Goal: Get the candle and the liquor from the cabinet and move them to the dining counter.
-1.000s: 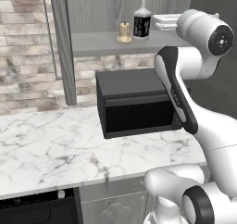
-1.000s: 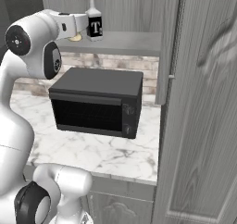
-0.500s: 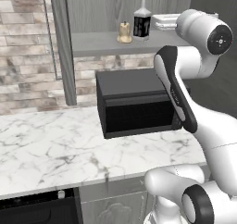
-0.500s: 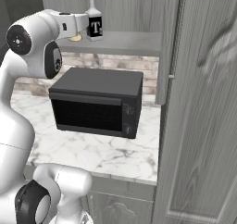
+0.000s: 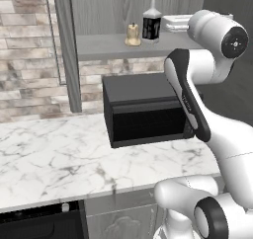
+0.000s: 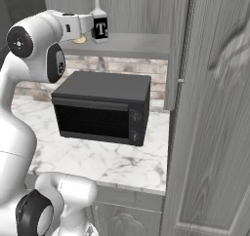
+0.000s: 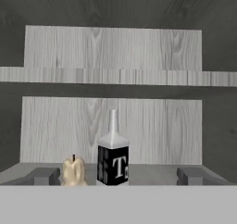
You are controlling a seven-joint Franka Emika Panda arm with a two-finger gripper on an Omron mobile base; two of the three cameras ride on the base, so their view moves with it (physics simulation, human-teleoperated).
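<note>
Reaching: the arm is stretched up toward the open cabinet (image 5: 123, 45), its claw (image 7: 118, 176) level with the lower shelf.
Claw: spread wide, nothing between the tips; both items sit ahead of it, untouched.
Liquor (image 7: 113, 154): upright on the lower shelf, near the middle of the hand view.
Candle (image 7: 73, 170): just beside the bottle, apart from it.
Progress: judged early; neither item has left the cabinet, so both grasps and both carries remain.
Microwave (image 5: 148, 107): on the marble surface (image 5: 54, 154) below the shelf.
Hard to tell: which item the claw is aimed at, though the bottle is more central; the dining counter.
</note>
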